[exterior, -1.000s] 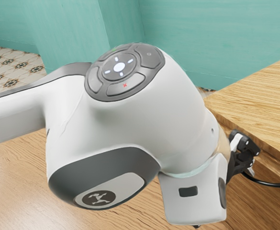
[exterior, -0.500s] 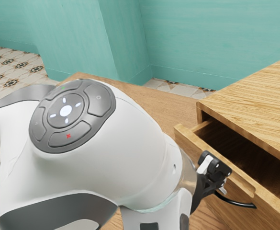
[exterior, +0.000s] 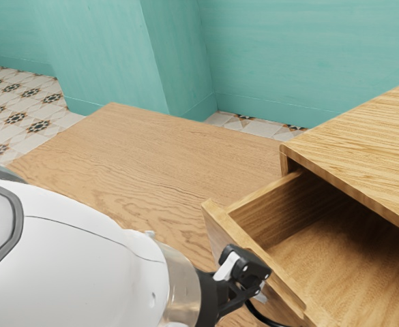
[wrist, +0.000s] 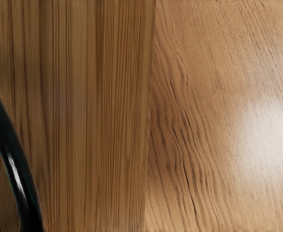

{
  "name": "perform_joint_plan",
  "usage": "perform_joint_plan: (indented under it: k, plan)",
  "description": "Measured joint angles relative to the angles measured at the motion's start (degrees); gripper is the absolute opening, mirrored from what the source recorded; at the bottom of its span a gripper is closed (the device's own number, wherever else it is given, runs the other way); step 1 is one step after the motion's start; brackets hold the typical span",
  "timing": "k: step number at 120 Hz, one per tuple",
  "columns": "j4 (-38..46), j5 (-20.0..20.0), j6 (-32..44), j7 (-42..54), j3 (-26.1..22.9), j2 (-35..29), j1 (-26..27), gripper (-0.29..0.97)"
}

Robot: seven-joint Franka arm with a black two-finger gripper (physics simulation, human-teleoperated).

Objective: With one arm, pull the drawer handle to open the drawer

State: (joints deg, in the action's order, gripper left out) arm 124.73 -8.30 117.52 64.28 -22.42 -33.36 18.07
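no readable text, labels or numbers — on drawer [exterior: 275, 212], on arm [exterior: 69, 272]

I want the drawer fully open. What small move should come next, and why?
Probably a short pull outward: the drawer is well open, but its rear lies under the cabinet top, and the hand is at the handle.

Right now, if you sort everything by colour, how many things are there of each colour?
Brown wood: 3 (flat wooden table, box-shaped wooden cabinet, its open wooden drawer)
Black: 2 (curved black drawer handle, black two-finger pincer)
White: 1 (white and grey robot arm)
Total: 6
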Motion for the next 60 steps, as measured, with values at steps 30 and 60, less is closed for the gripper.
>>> perform_joint_plan:
  k: [30, 60]
  plan:
    - [-15.99, 0.26, -6.44, -0.65, 9.99, 3.76, 9.27, 0.67]
    - [-50.74, -0.46, -32.08, -12.85, 28.85, 27.57, 15.08, 0.68]
